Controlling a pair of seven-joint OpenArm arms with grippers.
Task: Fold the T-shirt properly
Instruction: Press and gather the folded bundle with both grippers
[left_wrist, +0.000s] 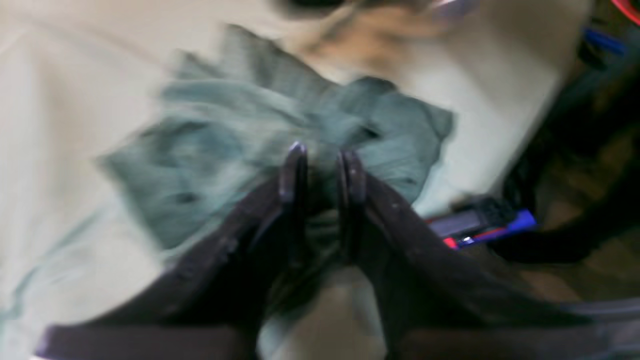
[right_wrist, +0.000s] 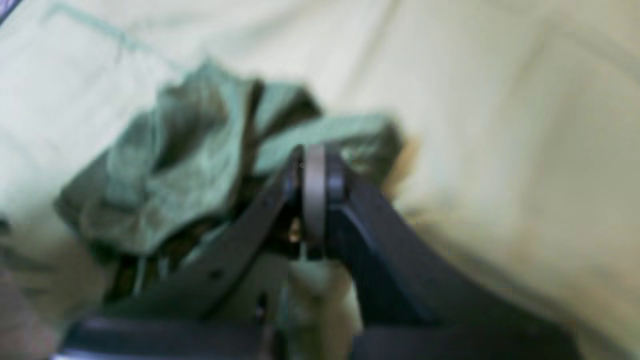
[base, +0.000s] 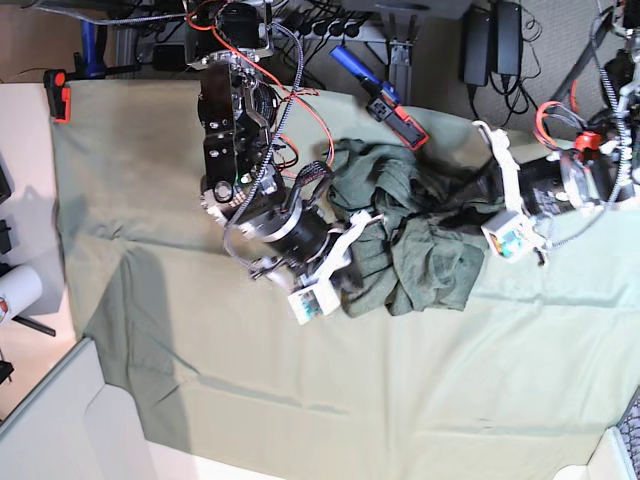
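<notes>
1. The dark heathered grey-green knit T-shirt (base: 405, 225) lies crumpled in a wrinkled heap on the pale mint-green cloth (base: 300, 390) that covers the desk, toward the far middle of the cloth in the base view.
2. The T-shirt is bunched rather than spread flat; folds and ridges overlap, and no sleeve can be told apart clearly.
3. The right arm's pincer (right_wrist: 314, 167) appears in its wrist view with both black fingers pressed together, a grey pad squeezed between them, so it is closed.
4. The tips of that pincer sit at the edge of the T-shirt (right_wrist: 165, 175); the blur hides whether any cloth is caught between them.
5. In the base view the right arm reaches in from the left, its white wrist unit (base: 312, 298) just beside the near left edge of the heap.
6. The left arm's pincer (left_wrist: 322, 167) shows two dark fingers standing nearly parallel with a narrow gap between them.
7. Grey-green fabric of the T-shirt (left_wrist: 240, 145) shows in and below that gap, so the left pincer looks slightly open over it, holding nothing, though the picture is blurred.
8. In the base view the left arm comes from the right, its white wrist unit (base: 512, 235) touching the right side of the heap.
9. A blue and red tool (base: 385, 95) lies at the far edge of the desk, apart from the T-shirt.
</notes>
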